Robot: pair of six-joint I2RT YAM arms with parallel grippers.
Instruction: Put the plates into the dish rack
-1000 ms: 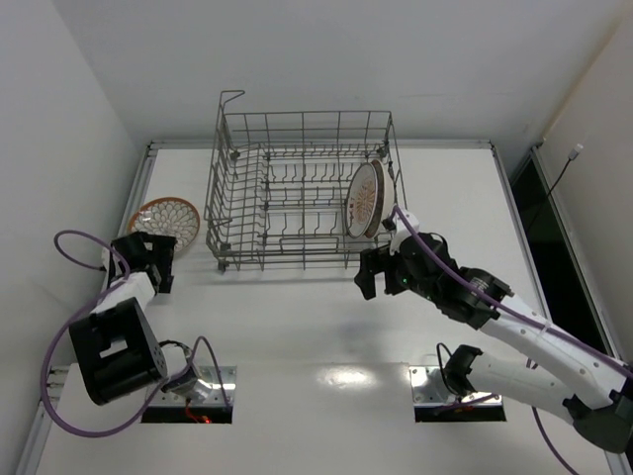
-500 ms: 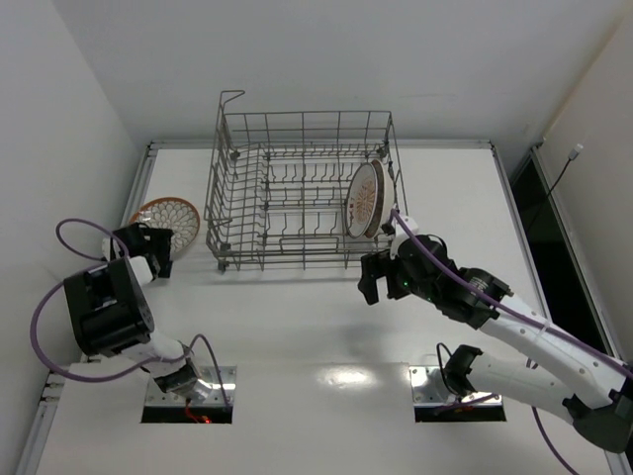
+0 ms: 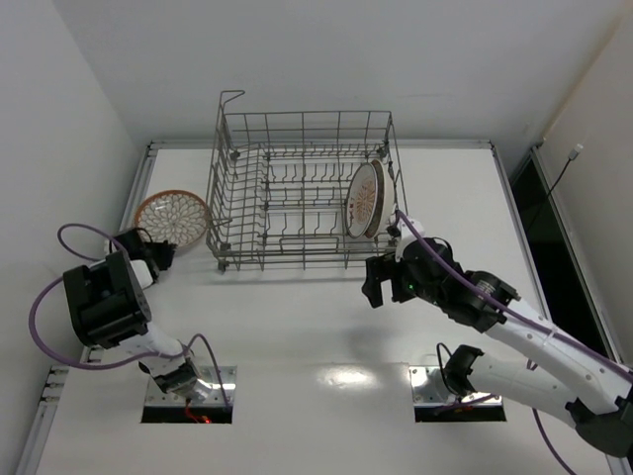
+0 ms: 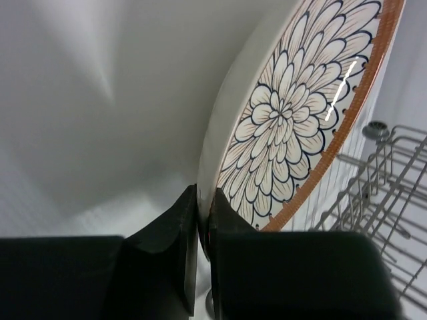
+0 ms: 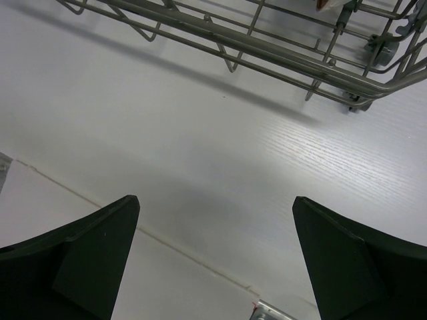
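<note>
A patterned plate (image 3: 172, 219) with a brown-orange rim sits at the far left of the table, beside the dish rack (image 3: 302, 188). My left gripper (image 3: 158, 251) is shut on its near rim. The left wrist view shows the plate (image 4: 303, 107) tilted up on edge, its rim pinched between my black fingers (image 4: 175, 227), with the gripper (image 4: 204, 203) closed. Two plates (image 3: 364, 199) stand on edge inside the right end of the rack. My right gripper (image 3: 374, 283) hovers open over bare table just in front of the rack's right corner, fingers (image 5: 93, 247) wide apart and empty.
The grey wire rack (image 5: 267, 47) fills the back middle of the table, its front lower rail close ahead of my right gripper. White walls close in on the left and right. Two mounting plates (image 3: 188, 396) lie at the near edge by the arm bases.
My left gripper closed on the plate's rim and the plate shifted slightly right and tilted up. The left arm's elbow swung left and upward. The right gripper drifted a little lower, staying open.
</note>
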